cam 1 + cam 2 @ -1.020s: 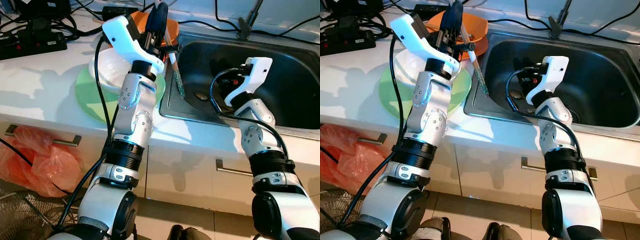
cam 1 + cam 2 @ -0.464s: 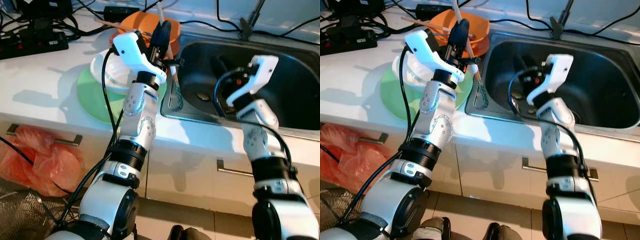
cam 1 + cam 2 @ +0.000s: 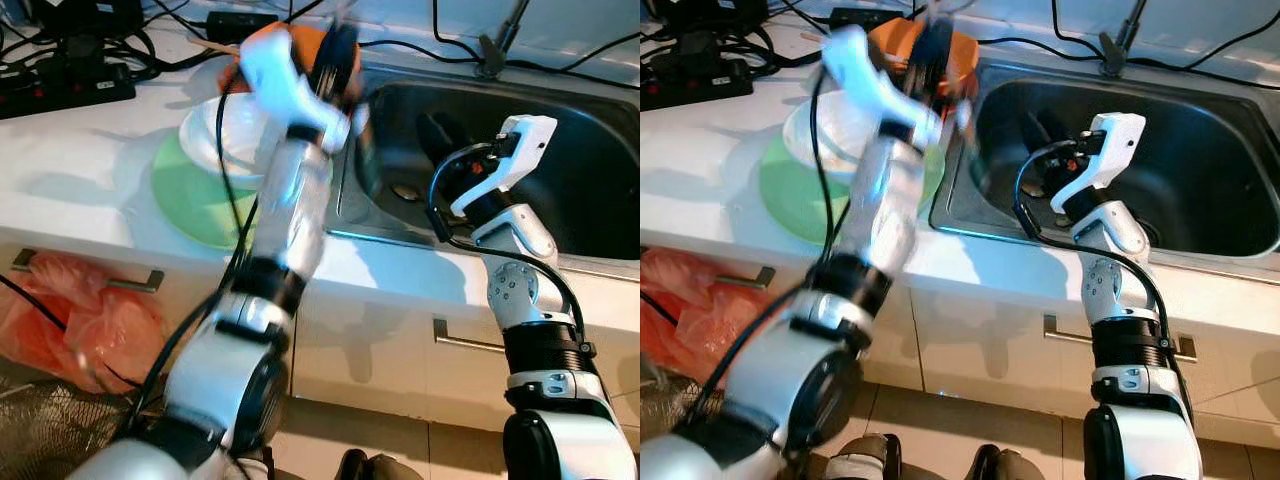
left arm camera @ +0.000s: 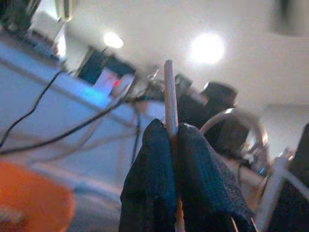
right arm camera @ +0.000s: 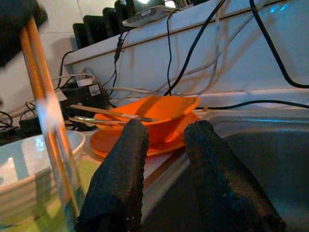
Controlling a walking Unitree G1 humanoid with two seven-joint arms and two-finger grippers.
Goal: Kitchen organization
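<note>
While the left gripper [image 4: 169, 159] stayed clamped on a pair of chopsticks, though blur hid their lower ends, the left arm [image 3: 290, 200] had swung farther and to the right, away from the orange bowl [image 5: 149, 108] at the sink's far-left corner. Half a second earlier the chopsticks' lower ends hung over the near-left rim of the sink [image 3: 600, 160]; the left gripper now sat at about the same height, only slightly shifted. The white bowl [image 3: 225, 135] on the green plate [image 3: 190, 195] lay left of the arm. The right gripper [image 5: 166, 154], fingers parted and empty, hovered over the basin.
</note>
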